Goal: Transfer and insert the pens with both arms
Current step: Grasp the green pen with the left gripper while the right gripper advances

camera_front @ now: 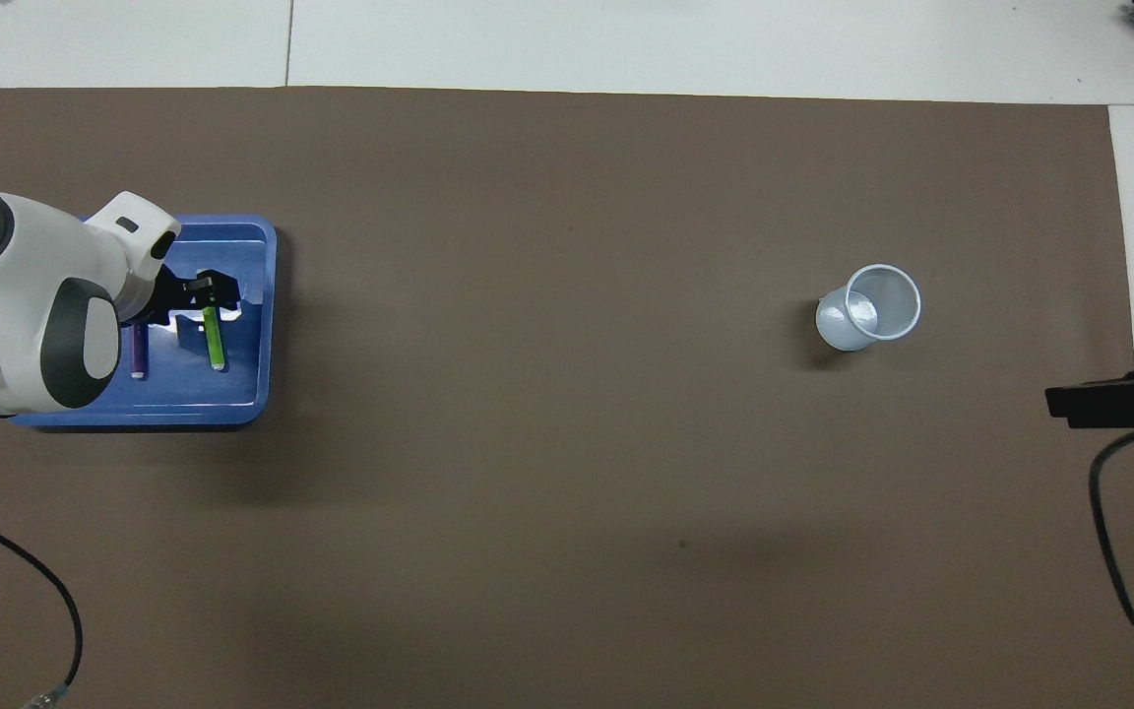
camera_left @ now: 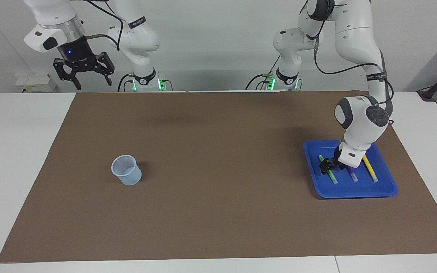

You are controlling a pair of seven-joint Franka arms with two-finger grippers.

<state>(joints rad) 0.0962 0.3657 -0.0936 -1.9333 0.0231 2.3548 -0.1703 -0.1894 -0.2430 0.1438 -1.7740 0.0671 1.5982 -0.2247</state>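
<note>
Three pens lie side by side in a blue tray (camera_left: 355, 191) toward the left arm's end of the table: green (camera_left: 331, 176), purple (camera_left: 352, 175) and yellow (camera_left: 370, 168). My left gripper (camera_left: 327, 165) is down in the tray, open, with its fingers either side of the green pen near its middle. In the overhead view the left gripper (camera_front: 211, 290) sits over the green pen (camera_front: 214, 340); the purple pen (camera_front: 139, 354) shows beside it and the arm hides the yellow one. My right gripper (camera_left: 93, 84) waits open and empty, high above the table edge at the right arm's end.
A pale translucent cup (camera_left: 126, 170) stands upright on the brown mat (camera_left: 218, 151) toward the right arm's end; it also shows in the overhead view (camera_front: 870, 307). White table borders the mat. The right gripper's edge (camera_front: 1108, 399) shows in the overhead view.
</note>
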